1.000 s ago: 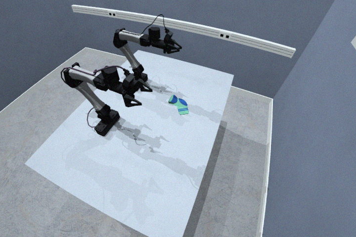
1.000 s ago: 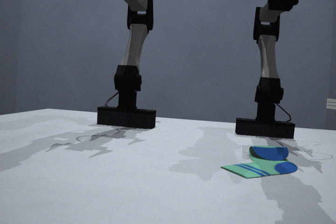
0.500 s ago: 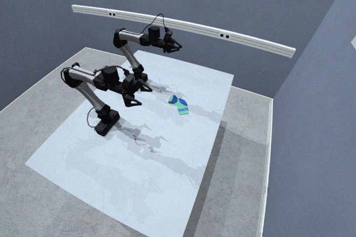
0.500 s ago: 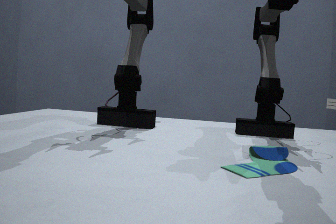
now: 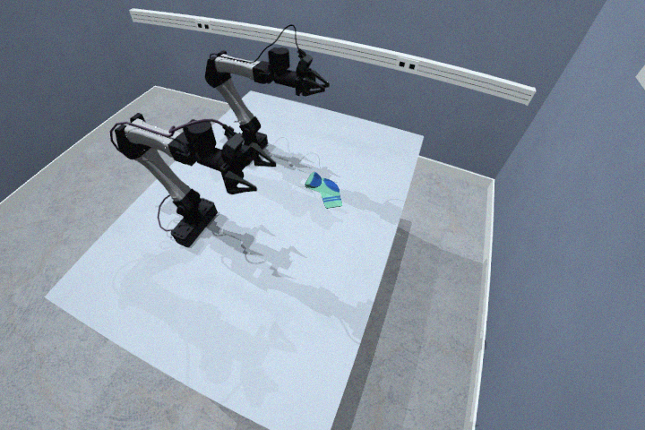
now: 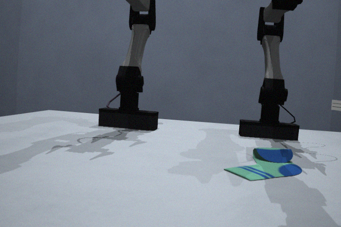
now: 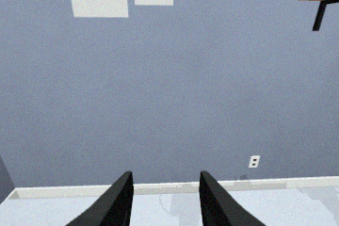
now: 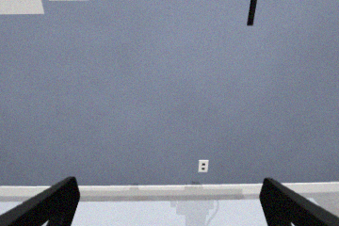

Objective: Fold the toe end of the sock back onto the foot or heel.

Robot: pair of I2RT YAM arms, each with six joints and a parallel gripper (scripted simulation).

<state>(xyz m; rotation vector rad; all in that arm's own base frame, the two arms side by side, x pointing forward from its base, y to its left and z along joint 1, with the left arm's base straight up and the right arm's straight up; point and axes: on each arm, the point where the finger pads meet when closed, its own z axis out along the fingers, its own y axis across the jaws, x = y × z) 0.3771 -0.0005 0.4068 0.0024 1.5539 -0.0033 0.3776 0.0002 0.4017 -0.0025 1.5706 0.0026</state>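
Note:
The green sock [image 5: 329,193] [image 6: 270,166] lies on the white table, its striped cuff towards the front edge. The blue toe end [image 5: 316,180] [image 6: 276,154] is folded back over the foot. The fold bulges up a little, with a dark hollow showing at its side. The toe tip comes down on the foot close to the blue heel [image 5: 331,185] [image 6: 291,170], a narrow green strip between them. My left gripper [image 5: 325,87] [image 7: 166,180] is partly open, empty, high above the table behind the sock. My right gripper [image 5: 265,177] [image 8: 169,186] is wide open, empty, also raised well away from it.
The white table [image 5: 191,344] [image 6: 95,192] carries both arm bases [image 5: 193,223] [image 6: 268,129] [image 6: 128,118] along its rear side. Shadows of the arms cross the table top. Walls stand beyond the table, with a long white socket rail [image 5: 354,49] behind the left arm.

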